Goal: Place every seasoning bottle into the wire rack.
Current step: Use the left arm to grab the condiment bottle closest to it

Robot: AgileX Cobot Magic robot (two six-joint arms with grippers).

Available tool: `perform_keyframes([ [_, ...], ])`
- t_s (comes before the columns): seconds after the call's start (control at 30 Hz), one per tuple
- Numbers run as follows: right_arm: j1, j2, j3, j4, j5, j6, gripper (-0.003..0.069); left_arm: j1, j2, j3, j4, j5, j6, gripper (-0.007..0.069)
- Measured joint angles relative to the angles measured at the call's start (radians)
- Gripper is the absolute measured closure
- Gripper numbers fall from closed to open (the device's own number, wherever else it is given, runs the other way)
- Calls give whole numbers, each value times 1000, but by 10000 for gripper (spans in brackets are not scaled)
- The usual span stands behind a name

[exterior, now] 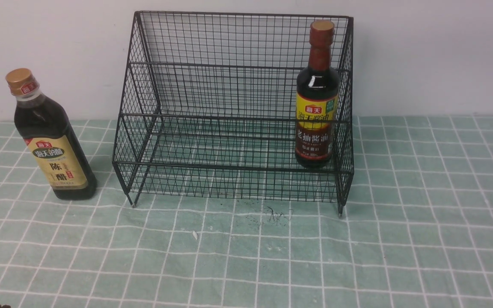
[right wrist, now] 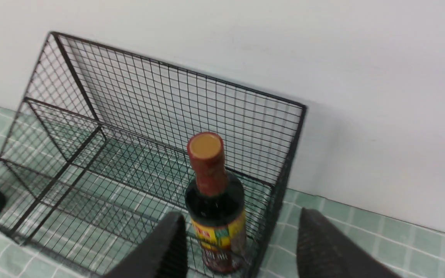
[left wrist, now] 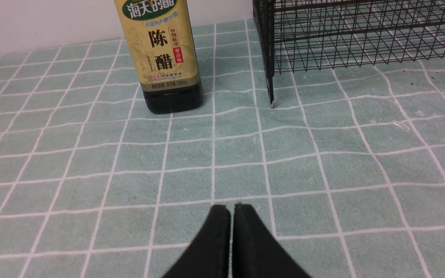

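Right wrist view: right tool [right wrist: 243, 218] open, well away from red-capped bottle [right wrist: 214, 200]; left tool [left wrist: 230, 208] closed, so advancing unopened could topple gold-capped bottle [exterior: 51, 141].

light: bright, even | shadows: faint on wall [right wrist: 361, 77] beside wire rack [right wrist: 160, 116] | blur: right fingers [right wrist: 160, 251] soft

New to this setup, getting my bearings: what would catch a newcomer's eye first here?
The black wire rack stands centrally, with the red-capped bottle upright at the right end of its lower tier. The gold-capped bottle stands outside it, on the green checked cloth to the rack's left.
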Motion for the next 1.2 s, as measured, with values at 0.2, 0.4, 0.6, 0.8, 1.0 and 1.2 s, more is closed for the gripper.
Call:
perform_keyframes([
  [0.2,0,-267,54,-11,113,4,595,0,0,0,0,0,0,631],
  [0.4,0,-602,347,-14,27,57,671,0,0,0,0,0,0,631],
  [0.6,0,-905,719,10,-195,121,672,0,0,0,0,0,0,631],
  [0.8,0,-1083,1027,54,-533,128,672,0,0,0,0,0,0,631],
  [1.0,0,-1109,1181,94,-623,128,673,0,0,0,0,0,0,631],
  [1.2,0,-1109,1265,39,-631,101,673,0,0,0,0,0,0,631],
])
